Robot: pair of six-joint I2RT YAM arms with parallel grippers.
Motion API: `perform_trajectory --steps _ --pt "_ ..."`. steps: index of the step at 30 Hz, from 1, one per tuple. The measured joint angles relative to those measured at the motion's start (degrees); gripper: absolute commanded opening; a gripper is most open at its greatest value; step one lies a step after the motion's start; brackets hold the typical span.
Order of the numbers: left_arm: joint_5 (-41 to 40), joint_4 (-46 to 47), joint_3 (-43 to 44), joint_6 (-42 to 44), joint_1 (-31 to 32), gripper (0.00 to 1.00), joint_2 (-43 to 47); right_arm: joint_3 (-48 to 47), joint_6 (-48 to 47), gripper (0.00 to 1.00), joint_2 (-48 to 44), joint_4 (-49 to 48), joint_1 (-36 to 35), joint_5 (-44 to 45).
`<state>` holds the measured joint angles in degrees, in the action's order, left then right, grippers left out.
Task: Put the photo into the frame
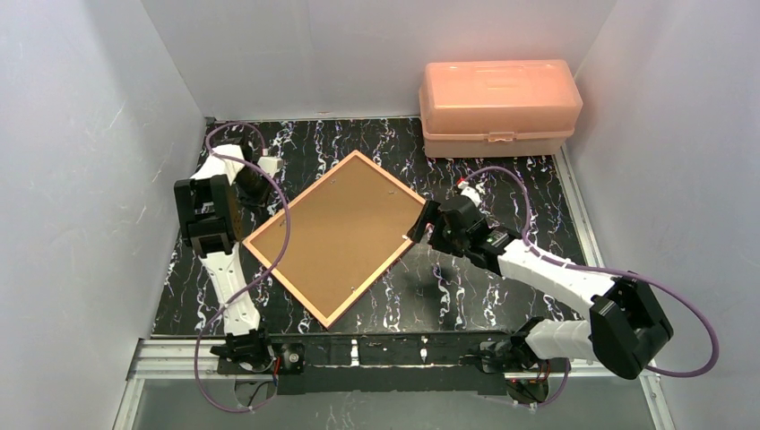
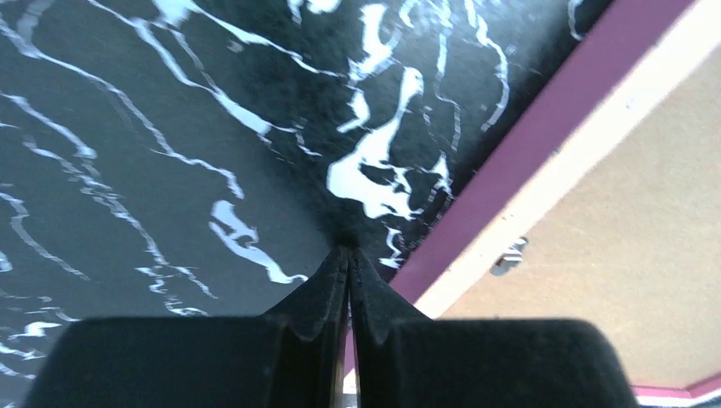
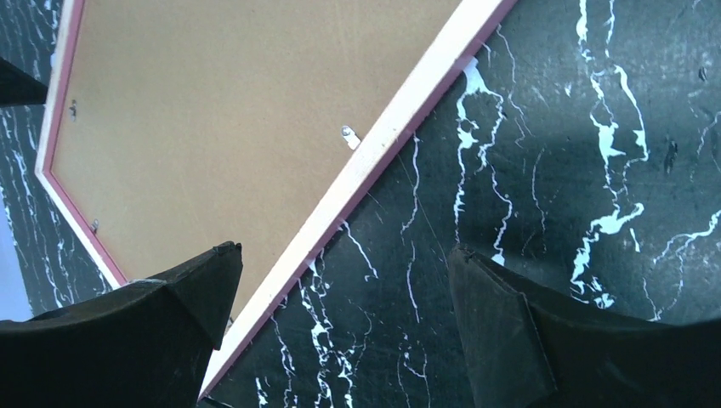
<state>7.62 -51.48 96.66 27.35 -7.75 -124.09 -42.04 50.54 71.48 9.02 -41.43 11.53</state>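
While the frame (image 3: 387, 155) lay back-up on the table (image 1: 394, 300), backing board (image 1: 333, 231) in, photo unseen, we had L gripper (image 2: 347, 253) pinched together beside it, R gripper (image 3: 344, 259) spread over its edge; closing-up stage prob., next: secure tabs (image 3: 349, 134).

Frame (image 1: 285, 284): laid tan side up, askew on the worktop (image 1: 403, 300).
Box (image 1: 499, 103): set at the far right.

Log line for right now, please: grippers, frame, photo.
frame back-up on table, backing board in it | left gripper shut, empty, beside frame's left edge | right gripper open astride frame's right edge | photo not in view
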Motion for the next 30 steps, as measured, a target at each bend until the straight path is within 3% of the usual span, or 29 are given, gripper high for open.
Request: perform_trajectory --steps 7,11,18,25,30 --pt "6.16 -1.64 -6.29 1.44 0.00 0.02 3.30 0.66 0.57 0.99 -1.46 1.14 0.83 -0.57" --pt "9.20 -3.02 -11.50 2.49 0.94 0.02 5.81 0.70 0.66 0.99 -2.80 1.22 4.87 -3.06" --pt "15.21 -5.31 -19.58 1.55 7.26 0.03 8.98 0.46 -0.22 0.99 -4.81 3.10 8.74 -5.31" --pt "24.11 -5.84 -22.80 -1.95 16.94 0.03 9.31 0.28 1.29 0.99 -4.04 3.28 5.44 -8.55" --pt "30.38 -6.56 -22.80 -3.39 17.51 0.03 9.31 -0.68 4.17 0.99 1.09 -0.57 -0.26 -10.01"
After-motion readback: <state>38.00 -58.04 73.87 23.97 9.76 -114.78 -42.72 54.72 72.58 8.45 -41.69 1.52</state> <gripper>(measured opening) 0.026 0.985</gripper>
